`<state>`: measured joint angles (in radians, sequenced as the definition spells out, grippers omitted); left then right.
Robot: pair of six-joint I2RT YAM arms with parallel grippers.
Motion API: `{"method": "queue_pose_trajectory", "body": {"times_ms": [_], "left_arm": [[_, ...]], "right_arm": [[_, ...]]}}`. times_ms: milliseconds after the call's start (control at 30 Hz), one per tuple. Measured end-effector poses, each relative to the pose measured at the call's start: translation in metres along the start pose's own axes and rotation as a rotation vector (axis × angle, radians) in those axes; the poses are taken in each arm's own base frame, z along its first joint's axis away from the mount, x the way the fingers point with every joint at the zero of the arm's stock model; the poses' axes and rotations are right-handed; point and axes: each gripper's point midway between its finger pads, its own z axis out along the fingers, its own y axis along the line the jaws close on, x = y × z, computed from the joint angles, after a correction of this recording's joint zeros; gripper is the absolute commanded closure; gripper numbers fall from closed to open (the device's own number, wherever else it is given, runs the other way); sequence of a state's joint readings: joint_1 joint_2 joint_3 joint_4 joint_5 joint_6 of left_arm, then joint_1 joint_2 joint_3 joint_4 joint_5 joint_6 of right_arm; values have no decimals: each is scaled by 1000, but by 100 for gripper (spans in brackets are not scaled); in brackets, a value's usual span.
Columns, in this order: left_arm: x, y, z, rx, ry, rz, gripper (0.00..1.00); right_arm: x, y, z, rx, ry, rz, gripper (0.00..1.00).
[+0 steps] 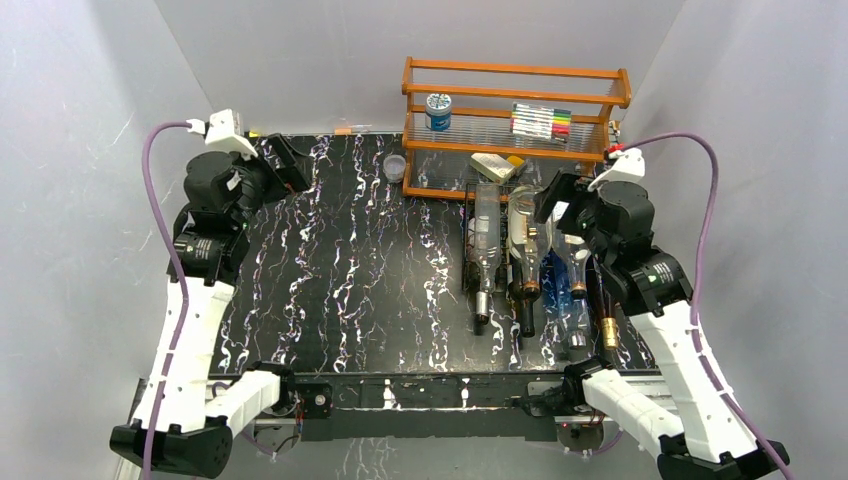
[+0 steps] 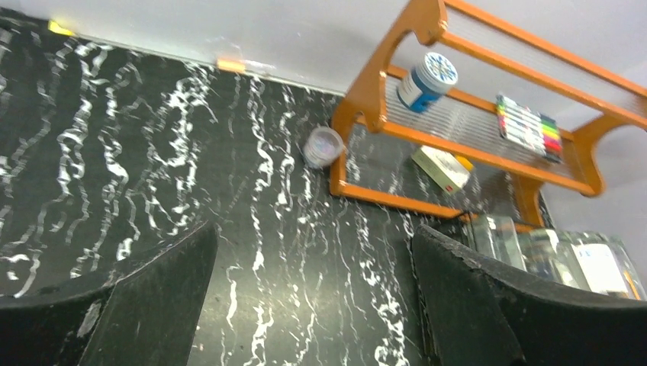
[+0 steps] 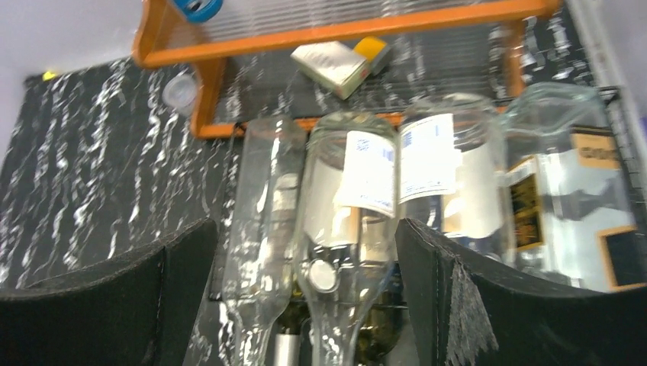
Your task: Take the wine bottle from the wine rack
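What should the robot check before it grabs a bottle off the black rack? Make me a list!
1. Right gripper open: ok, fingers spread wide.
2. Right gripper above the wine rack: ok in the top view.
3. One bottle lined up: not yet, two clear bottles show between the fingers.
4. Room for fingers beside it: cannot tell, neighbouring bottles lie close on both sides.
5. Left gripper out of the way: ok, open, over the table far from the rack.
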<state>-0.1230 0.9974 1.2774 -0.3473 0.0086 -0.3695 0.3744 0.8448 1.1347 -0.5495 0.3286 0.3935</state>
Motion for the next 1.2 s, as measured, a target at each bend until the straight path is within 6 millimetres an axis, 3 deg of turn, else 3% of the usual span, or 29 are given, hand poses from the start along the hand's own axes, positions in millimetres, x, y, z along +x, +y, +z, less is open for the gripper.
{"method": "queue_pose_trajectory", "body": {"times_ms": [433, 600, 800, 1000, 1200], "left_arm": [[75, -30, 5, 223, 244, -130, 2], [101, -41, 9, 299, 344, -198, 2], [123, -47, 8, 347, 426, -246, 2], [137, -48, -1, 374, 459, -269, 2], [151, -46, -9, 384, 491, -287, 2]], "right_arm": [[67, 65, 25, -277, 385, 39, 2], [97, 82, 22, -296, 525, 11, 2], [110, 106, 33, -207, 595, -99, 6], [117, 87, 59, -6, 614, -175, 12], [131, 72, 70, 99, 644, -241, 16]]}}
